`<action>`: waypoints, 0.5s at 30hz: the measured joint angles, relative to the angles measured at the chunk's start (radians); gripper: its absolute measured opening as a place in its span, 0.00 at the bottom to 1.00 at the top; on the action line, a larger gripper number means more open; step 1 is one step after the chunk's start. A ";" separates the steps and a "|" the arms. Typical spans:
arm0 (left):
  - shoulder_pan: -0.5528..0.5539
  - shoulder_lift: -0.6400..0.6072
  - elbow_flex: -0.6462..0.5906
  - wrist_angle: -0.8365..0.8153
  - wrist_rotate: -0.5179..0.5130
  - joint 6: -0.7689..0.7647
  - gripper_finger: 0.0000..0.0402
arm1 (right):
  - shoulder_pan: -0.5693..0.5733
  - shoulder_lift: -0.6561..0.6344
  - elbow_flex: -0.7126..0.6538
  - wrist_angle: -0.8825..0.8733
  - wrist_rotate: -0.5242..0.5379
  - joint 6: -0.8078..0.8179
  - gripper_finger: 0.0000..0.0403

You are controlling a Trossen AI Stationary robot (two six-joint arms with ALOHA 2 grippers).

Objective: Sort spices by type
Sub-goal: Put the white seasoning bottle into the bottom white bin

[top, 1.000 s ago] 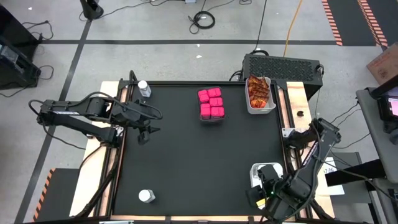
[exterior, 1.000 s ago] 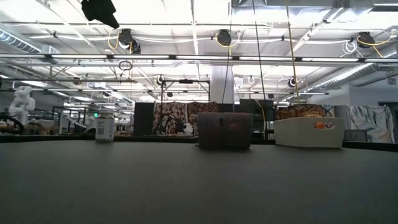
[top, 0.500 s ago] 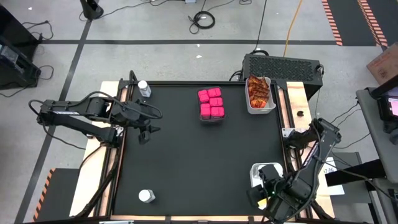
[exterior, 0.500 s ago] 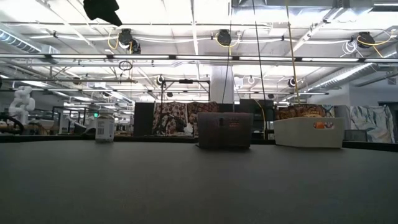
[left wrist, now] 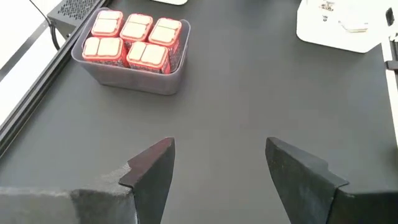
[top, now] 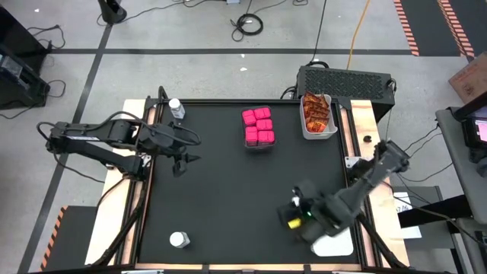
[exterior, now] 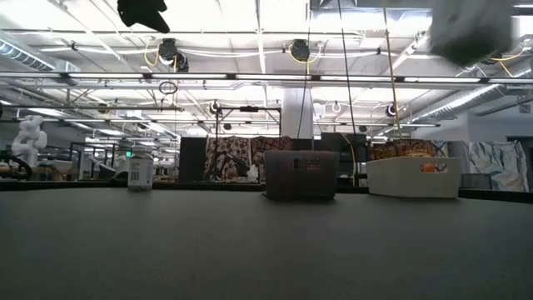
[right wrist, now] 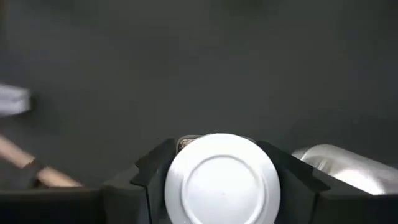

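Pink cube packs (top: pixel 259 127) fill a dark grey tray (left wrist: pixel 127 79) at the table's far middle. Orange-red sachets (top: pixel 316 112) lie in a white bin at the far right. One clear jar (top: pixel 176 109) stands at the far left corner and another jar (top: pixel 179 240) near the near left edge. My right gripper (top: pixel 295 207) is over the near right part of the table, shut on a third jar (right wrist: pixel 222 180). My left gripper (left wrist: pixel 217 168) hangs open above the table's left side (top: pixel 183 160), touching nothing. My right gripper holds the jar just under its white round lid (right wrist: pixel 222 177), pinched between the two fingers (right wrist: pixel 149 174), one on each side. The fingers come from above, pointing down. The jar is upright and lifted clear of the table; its body is hidden by the lid.
A second white bin (top: pixel 335 245) sits at the near right corner, partly under my right arm; it also shows in the left wrist view (left wrist: pixel 339 25). The black table top (top: pixel 228 198) lies bare between the tray and the near edge. A black box (top: pixel 346 78) stands beyond the far right corner.
My right gripper has swung from over the near right white bin toward the table's left and up, carrying the jar with it. It shows blurred high in the low view now. My left gripper has drifted slightly toward the right.
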 joint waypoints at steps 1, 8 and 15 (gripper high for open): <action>0.000 0.005 0.000 -0.001 0.000 0.000 0.63 | -0.027 0.000 -0.019 0.005 0.003 -0.033 0.48; 0.000 0.028 0.000 -0.005 0.000 0.000 0.63 | -0.213 0.000 -0.184 0.106 0.025 -0.238 0.48; 0.000 0.035 0.000 -0.007 0.031 0.007 0.63 | -0.346 0.002 -0.381 0.444 -0.047 -0.412 0.48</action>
